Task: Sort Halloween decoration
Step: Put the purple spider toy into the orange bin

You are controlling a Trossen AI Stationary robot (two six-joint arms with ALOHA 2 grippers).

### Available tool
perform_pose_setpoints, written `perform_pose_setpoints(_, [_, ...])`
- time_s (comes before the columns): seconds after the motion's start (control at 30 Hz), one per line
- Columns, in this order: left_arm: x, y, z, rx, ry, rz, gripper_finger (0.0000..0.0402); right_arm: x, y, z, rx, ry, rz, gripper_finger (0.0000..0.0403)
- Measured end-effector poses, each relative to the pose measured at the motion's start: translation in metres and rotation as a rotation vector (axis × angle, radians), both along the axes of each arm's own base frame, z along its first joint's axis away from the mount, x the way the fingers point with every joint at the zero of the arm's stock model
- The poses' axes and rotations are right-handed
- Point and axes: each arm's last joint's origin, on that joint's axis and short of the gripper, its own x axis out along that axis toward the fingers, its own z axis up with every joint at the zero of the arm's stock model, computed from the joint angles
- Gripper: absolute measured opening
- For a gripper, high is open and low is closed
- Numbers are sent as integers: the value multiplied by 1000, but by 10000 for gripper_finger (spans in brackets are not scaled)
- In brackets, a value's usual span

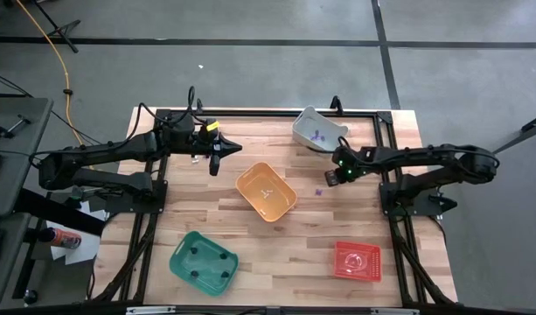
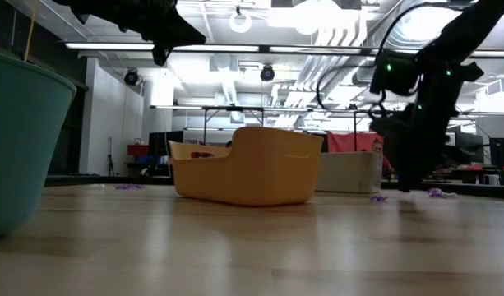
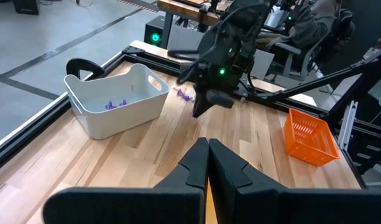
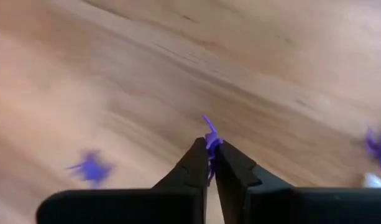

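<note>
Purple trinket (image 4: 209,140) apparently pinched between right hand (image 4: 210,151) fingertips, above table (image 4: 115,74).

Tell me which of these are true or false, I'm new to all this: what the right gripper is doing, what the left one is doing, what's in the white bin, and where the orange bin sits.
1. The right gripper is shut on a purple trinket. True.
2. The left gripper holds a purple trinket too. False: it is shut on nothing, up above the table near the far edge.
3. The white bin has purple trinkets in it. True.
4. The orange bin stands at the table's far right corner. False: it sits near the middle, between the two arms.
5. A loose purple trinket lies on the wood near the right gripper. True.
</note>
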Motion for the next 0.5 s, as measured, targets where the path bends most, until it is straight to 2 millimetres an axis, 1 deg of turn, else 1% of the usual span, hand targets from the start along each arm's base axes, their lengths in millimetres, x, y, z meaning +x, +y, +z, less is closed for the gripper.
perform_pose_setpoints(0.07, [0, 0, 0, -1, 4, 0, 0, 4, -1, 12, -31, -47, 37, 12])
perform_pose_setpoints(0.17, [0, 0, -1, -2, 6, 0, 0, 10, -3, 36, -104, -142, 104, 4])
perform_pose_setpoints(0.3, [0, 0, -1, -2, 6, 0, 0, 19, -6, 80, -256, -331, 212, 3])
perform_pose_setpoints(0.4, [0, 0, -1, -2, 6, 0, 0, 28, -8, 115, -386, -526, 317, 2])
perform_pose_setpoints(0.5, [0, 0, -1, -2, 6, 0, 0, 37, -8, 145, -516, -711, 417, 2])
